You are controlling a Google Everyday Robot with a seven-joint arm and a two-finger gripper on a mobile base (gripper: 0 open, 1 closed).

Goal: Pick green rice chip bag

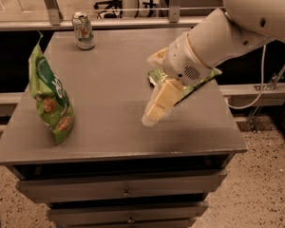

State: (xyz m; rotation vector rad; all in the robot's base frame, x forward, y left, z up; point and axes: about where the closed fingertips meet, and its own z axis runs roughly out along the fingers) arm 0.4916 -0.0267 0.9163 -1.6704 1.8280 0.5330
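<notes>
The green rice chip bag (50,100) stands upright near the left edge of the grey table (109,75). It is bright green and puffy, with a dark band and round brownish rice-cake pictures. My gripper (157,107) hangs on the white arm over the middle-right of the table, pointing down and left. It is well to the right of the bag, with bare tabletop between them, and it holds nothing that I can see.
A flatter green-and-white snack bag (202,81) lies on the right of the table, mostly hidden behind my arm. A silver-green drink can (83,30) stands at the back left. Drawers run below the tabletop. Rails and chair legs stand behind the table.
</notes>
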